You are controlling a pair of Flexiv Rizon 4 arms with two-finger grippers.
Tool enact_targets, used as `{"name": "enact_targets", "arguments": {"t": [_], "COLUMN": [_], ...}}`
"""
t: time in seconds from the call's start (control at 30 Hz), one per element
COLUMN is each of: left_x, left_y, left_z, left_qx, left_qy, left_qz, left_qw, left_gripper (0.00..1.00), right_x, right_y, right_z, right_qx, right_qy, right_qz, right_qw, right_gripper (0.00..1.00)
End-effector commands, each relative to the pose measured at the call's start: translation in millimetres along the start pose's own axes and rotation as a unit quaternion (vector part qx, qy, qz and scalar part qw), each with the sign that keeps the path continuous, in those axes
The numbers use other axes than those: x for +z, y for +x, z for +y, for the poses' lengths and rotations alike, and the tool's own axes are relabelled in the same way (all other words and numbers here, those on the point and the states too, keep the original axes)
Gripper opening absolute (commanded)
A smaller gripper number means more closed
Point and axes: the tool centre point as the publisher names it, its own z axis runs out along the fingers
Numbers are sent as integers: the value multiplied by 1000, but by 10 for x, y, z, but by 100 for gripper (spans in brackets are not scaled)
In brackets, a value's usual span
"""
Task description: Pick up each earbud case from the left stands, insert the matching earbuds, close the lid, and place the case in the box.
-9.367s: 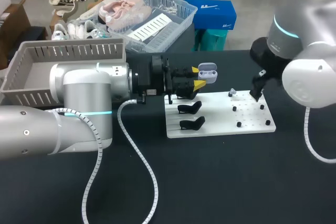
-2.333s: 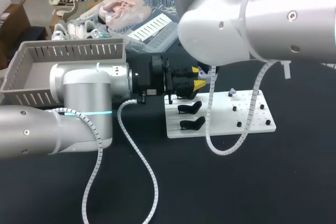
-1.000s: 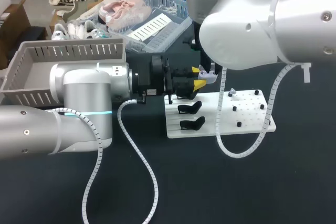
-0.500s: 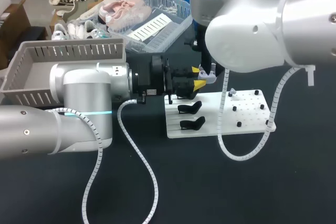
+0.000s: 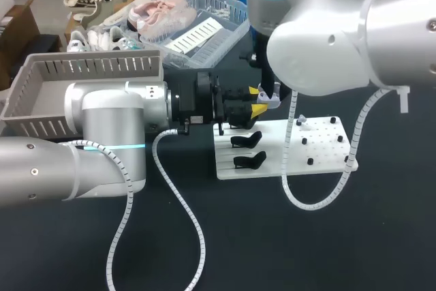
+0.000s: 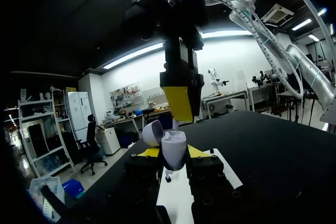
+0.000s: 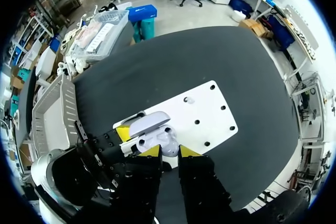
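**Case clamped in mid-air, lid up, right arm poised right over it!**

Head view: the left end effector [image 5: 257, 100] is clamped sideways on the earbud case [image 5: 270, 99], held off the desk [image 5: 204, 250] at the 11 o'clock corner of the white board [image 5: 327, 161]. The box [image 5: 88, 66] waits out at 9 o'clock, and the right arm [image 5: 340, 39] blocks only the upper right. Left wrist view: here's what that angle missed. The lid [image 6: 152, 132] stands open, and the right end effector [image 6: 179, 114] hangs directly over the case mouth; its fingers are nearly together. Right wrist view: looking straight down, the case sits just ahead, with the board beyond it. My read is a light, hard, slick shell with a delicate hinge, so grip the body's flanks below the seam, never the lid.
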Motion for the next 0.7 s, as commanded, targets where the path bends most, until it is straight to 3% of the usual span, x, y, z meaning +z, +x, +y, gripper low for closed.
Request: {"name": "enact_targets", "arguments": {"t": [0.03, 0.7], "left_x": [7, 7], "left_y": [5, 5], "left_z": [1, 1], "left_qx": [1, 1], "left_qy": [-1, -1], "left_qz": [0, 0], "left_qw": [1000, 1000], "left_gripper": [0, 0], "right_x": [18, 91], "right_y": [-3, -1], "right_z": [-20, 19], "right_qx": [3, 3], "right_qy": [-1, -9], "right_qz": [-2, 3], "right_qw": [1000, 1000], "right_gripper": [0, 0]}}
